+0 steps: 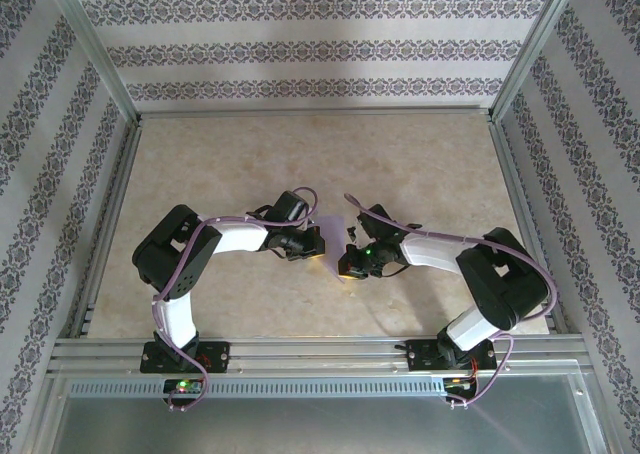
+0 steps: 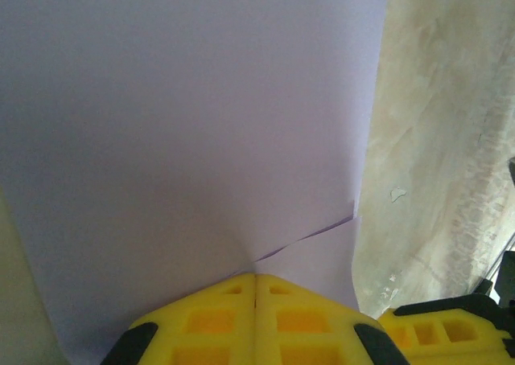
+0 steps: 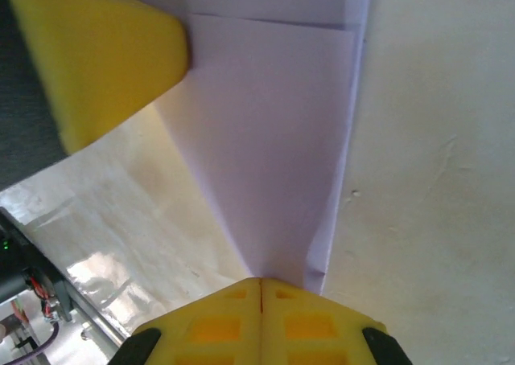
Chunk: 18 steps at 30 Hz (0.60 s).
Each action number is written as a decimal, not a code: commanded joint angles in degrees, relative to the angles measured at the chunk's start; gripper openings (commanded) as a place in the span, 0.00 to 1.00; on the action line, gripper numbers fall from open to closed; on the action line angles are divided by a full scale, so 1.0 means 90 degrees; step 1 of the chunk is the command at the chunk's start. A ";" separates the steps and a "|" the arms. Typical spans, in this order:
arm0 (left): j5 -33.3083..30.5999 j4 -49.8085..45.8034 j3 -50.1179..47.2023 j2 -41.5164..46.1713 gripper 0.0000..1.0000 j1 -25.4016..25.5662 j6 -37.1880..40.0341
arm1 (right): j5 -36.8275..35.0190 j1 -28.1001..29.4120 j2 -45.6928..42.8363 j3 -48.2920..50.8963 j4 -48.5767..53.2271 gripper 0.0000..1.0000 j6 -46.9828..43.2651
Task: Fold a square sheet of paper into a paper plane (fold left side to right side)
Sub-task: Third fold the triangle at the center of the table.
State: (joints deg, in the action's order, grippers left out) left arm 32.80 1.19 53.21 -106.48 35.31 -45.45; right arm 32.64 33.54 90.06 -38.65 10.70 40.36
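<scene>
The left gripper [image 2: 255, 280] is clenched on the near edge of the square sheet of paper [image 2: 185, 124]; the right gripper [image 3: 261, 283] is clenched on a narrow corner of it; the sheet is between them, over the middle of the table [image 1: 400, 164]; it looks light, limp and easy to tear, so edges and corners seem the best hold; I can read no brand or writing on it.

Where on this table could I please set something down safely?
Bare: the far half of the table, up to the back wall, and the near strip between the arm bases. Crowded: the middle, where left gripper and right gripper pinch the sheet.
</scene>
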 commanded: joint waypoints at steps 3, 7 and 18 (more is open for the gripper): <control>-0.0515 -0.0592 -0.0001 -0.0253 0.08 0.0051 0.0121 | -0.0309 0.0081 0.0182 -0.0119 0.0223 0.00 -0.0216; -0.0477 -0.0315 -0.0046 0.0069 0.15 0.0051 0.0162 | -0.0534 0.0133 0.0337 -0.0080 0.0407 0.00 -0.0270; -0.0569 0.0454 -0.0827 0.1446 0.15 0.0170 0.0074 | -0.1473 0.0324 0.0477 -0.0214 0.1228 0.00 -0.0509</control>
State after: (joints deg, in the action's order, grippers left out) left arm 28.93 2.46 48.29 -96.14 35.64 -45.06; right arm 27.59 35.83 92.09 -41.43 14.70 37.21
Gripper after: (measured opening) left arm 0.161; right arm 0.060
